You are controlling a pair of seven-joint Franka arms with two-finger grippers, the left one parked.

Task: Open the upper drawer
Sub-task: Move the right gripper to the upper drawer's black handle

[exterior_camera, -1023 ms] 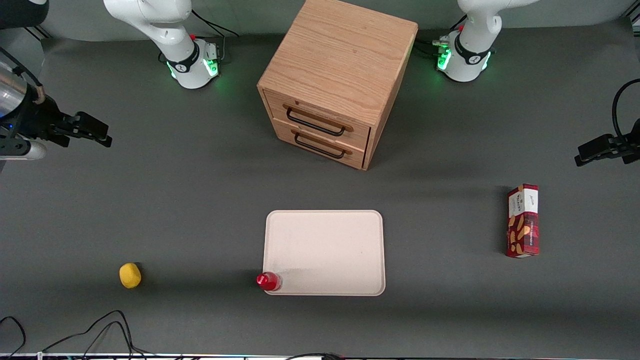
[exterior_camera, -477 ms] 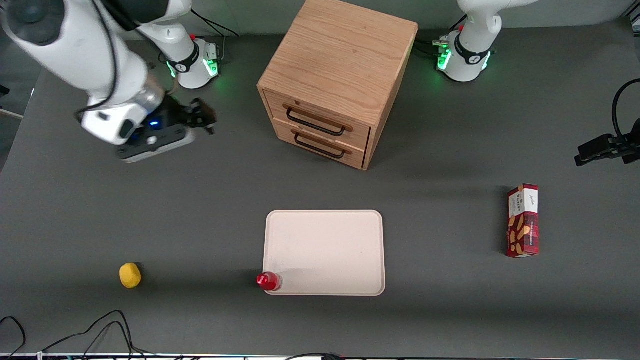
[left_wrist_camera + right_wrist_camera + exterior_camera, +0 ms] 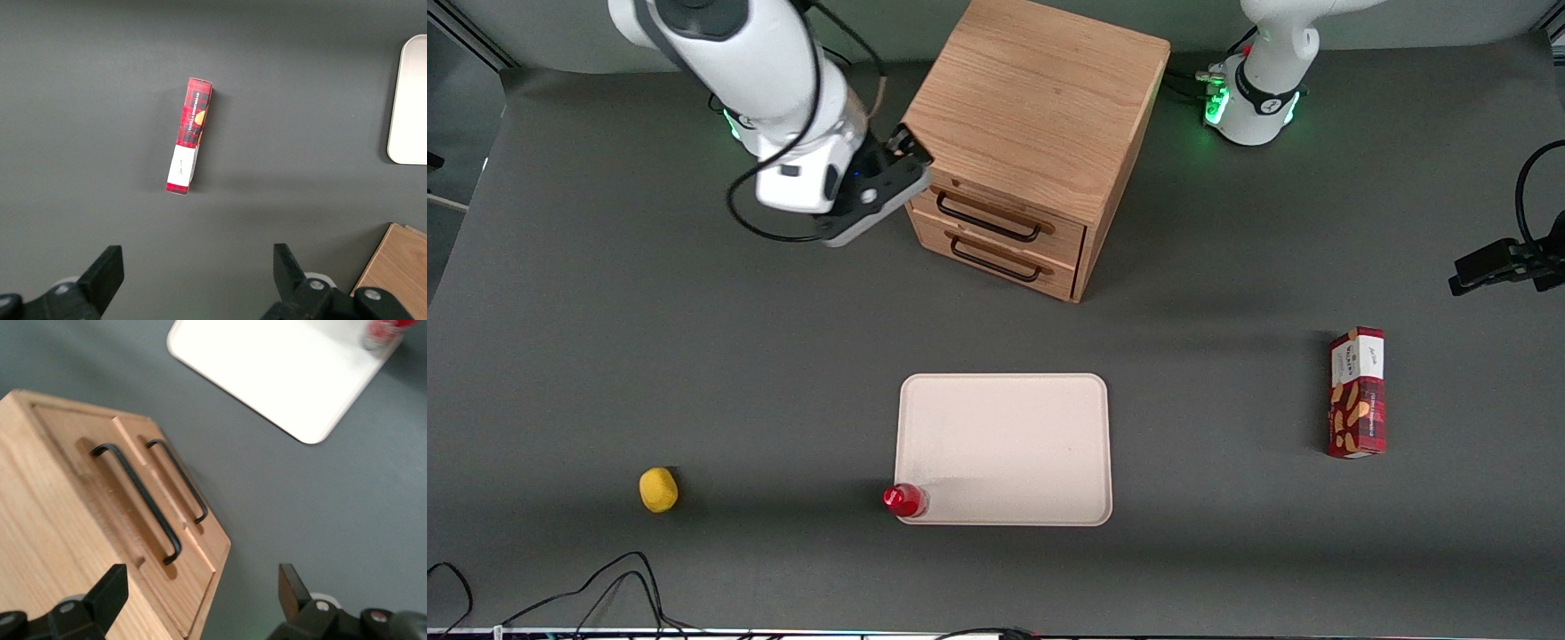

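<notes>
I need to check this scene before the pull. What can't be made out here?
- Gripper, beside the cabinet's top corner: front view, hidden under its own wrist.
- Upper drawer contents: shut front in every view.
- Red-capped bottle: right wrist view, cut off by the frame edge.

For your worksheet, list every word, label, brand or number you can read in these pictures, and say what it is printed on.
Red snack box: printing on its white end and along its side, too small to read.
Red-capped bottle: no text readable.
Wooden drawer cabinet, tray, yellow object: no text.
Gripper, at the cabinet's upper corner by the upper drawer, open: no readable marking.
</notes>
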